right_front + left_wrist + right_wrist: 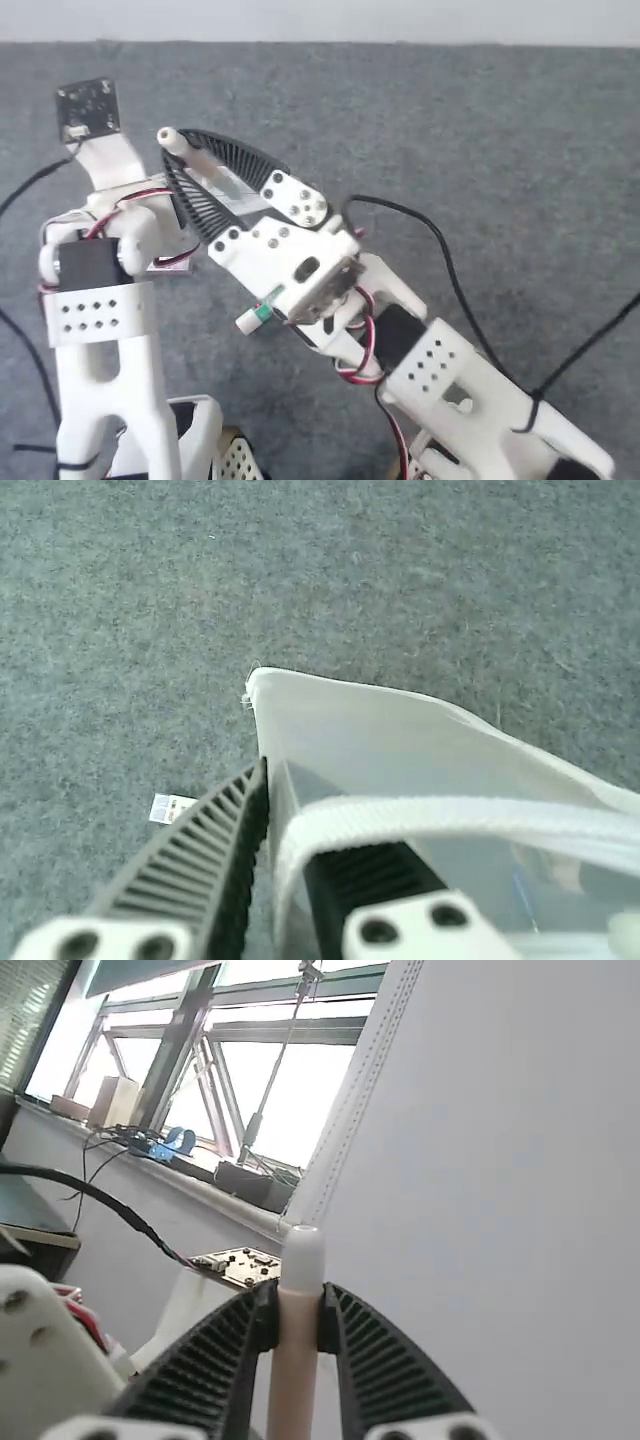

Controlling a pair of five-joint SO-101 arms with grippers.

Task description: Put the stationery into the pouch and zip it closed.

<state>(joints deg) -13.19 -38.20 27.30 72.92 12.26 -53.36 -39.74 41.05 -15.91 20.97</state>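
Pouch (400,750), white, translucent, at ten o'clock from high-view centre; left gripper (277,790) pinched tight on its zip edge. Right gripper (298,1305) closed on a cream pen (301,1255). Small label (172,807) on grey carpet (150,600): print illegible.

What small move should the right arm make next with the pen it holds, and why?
Probably ease the right gripper back and to the right slightly, sliding the pen toward the pouch. The pen is clamped lengthwise in that gripper, its tip pointing up and away, well above the pouch, and the left gripper holds the pouch by its edge. The opening is clearly visible, but go slowly.
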